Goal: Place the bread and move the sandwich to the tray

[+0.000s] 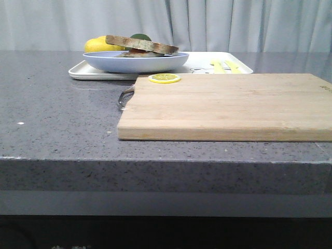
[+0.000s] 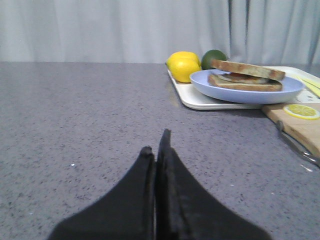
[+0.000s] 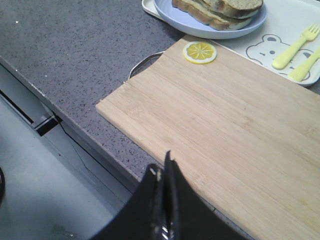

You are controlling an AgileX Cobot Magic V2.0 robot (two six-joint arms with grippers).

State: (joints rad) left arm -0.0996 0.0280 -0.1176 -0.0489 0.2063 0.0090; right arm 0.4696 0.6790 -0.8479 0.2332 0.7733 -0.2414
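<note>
The sandwich point(image 1: 141, 46), with the bread slice on top, lies on a light blue plate point(image 1: 136, 63) that stands on the white tray point(image 1: 199, 61) at the back of the table. It also shows in the left wrist view point(image 2: 246, 75) and the right wrist view point(image 3: 220, 10). My left gripper point(image 2: 156, 145) is shut and empty, low over the grey counter, well short and left of the tray. My right gripper point(image 3: 164, 167) is shut and empty, above the near edge of the wooden cutting board point(image 3: 235, 130). Neither gripper shows in the front view.
A lemon slice point(image 1: 164, 78) lies on the cutting board's point(image 1: 228, 106) far left corner, beside its metal handle point(image 1: 125, 97). A yellow lemon point(image 2: 183, 66) and a green fruit point(image 2: 213, 56) sit on the tray behind the plate. Yellow cutlery point(image 3: 296, 47) lies in the tray. A curtain hangs behind.
</note>
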